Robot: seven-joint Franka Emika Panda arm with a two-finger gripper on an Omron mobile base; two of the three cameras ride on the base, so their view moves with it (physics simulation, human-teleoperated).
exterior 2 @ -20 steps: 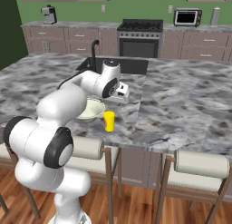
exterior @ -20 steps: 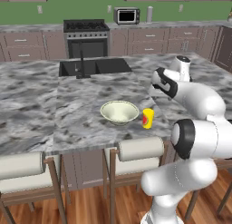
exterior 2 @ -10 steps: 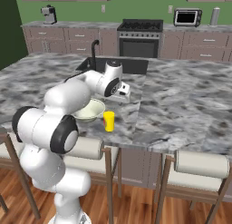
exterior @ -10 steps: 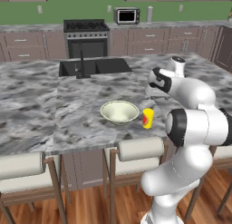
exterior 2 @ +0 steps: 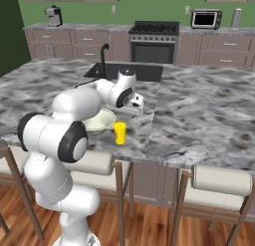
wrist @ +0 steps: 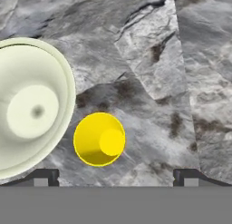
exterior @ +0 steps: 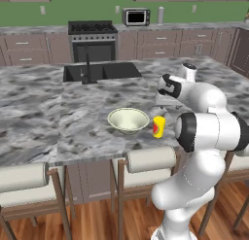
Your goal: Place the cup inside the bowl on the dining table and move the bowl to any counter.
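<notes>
- On the dining table (exterior: 73, 117), close to its near edge, the cup (exterior: 158, 127) stands upright just beside the bowl (exterior: 128, 120), on the bowl's right in the left base view; a thin strip of marble shows between them in the hand view.
- The cup's long axis runs vertically and its mouth faces straight up; the hand view looks down into its yellow well (wrist: 99, 138). Its red patch faces the bowl's side.
- The bowl also sits mouth-up and holds nothing.
- Compared with a second ago, cup and bowl lie where they were; only the arm has changed, its elbow folding closer in while the hand stays above the table behind the cup.
- The gripper (wrist: 117, 177) hangs over the cup with its jaws spread wide, gripping nothing; the cup lies between the two tips (wrist: 45, 177) but left of centre.
- That suggests the approach is in hand and the pick has not begun: a small sideways correction, then a descent, seems needed before closing.
- The counter (exterior: 204, 26) along the green wall lies well apart.
</notes>
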